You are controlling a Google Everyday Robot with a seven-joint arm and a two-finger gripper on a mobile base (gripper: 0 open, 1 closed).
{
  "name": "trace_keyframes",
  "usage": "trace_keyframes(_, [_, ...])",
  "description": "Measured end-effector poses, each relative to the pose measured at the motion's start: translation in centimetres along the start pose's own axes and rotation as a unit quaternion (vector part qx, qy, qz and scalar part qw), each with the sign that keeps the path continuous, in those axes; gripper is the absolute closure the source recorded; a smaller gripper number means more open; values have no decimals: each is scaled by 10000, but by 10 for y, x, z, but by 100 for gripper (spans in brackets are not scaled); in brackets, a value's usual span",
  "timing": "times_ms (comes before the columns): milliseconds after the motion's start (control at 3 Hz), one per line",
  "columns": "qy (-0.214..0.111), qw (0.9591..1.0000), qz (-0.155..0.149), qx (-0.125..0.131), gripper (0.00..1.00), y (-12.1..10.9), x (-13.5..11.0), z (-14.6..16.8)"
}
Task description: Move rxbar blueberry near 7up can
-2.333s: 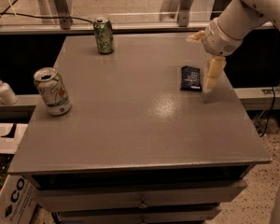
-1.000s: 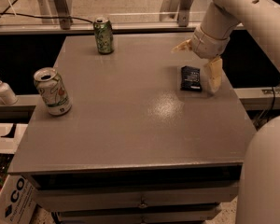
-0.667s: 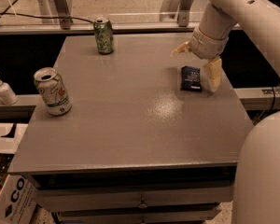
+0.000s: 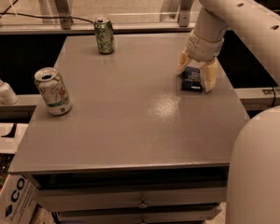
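The rxbar blueberry (image 4: 192, 79), a small dark navy bar, lies flat on the grey table (image 4: 130, 125) near its right edge. My gripper (image 4: 196, 70) is down over the bar, open, with one cream finger (image 4: 183, 62) at the bar's left far side and the other finger (image 4: 209, 75) at its right side. The 7up can (image 4: 53, 91), pale whitish-green with a red spot and a silver top, stands upright near the table's left edge, far from the bar.
A darker green can (image 4: 104, 35) stands at the table's back left. A white pump bottle (image 4: 3, 90) stands on a ledge left of the table. A cardboard box (image 4: 11, 199) sits on the floor at the lower left. Drawers (image 4: 140, 202) run under the tabletop.
My gripper has turned and come down over the bar. Its fingers now straddle the bar instead of hanging beside it. The bar and cans have not moved.
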State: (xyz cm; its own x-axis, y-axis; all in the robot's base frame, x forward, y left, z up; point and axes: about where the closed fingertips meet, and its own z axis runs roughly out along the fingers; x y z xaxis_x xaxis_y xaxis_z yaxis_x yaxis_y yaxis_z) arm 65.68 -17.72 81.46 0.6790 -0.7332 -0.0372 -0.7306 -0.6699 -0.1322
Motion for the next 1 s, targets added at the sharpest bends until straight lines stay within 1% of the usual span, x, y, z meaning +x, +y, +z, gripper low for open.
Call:
trace_keyframes(667, [0, 10000, -2, 0, 91, -1, 0, -9])
trace_keyframes(1000, [-19, 9999, -67, 86, 100, -5, -6, -11])
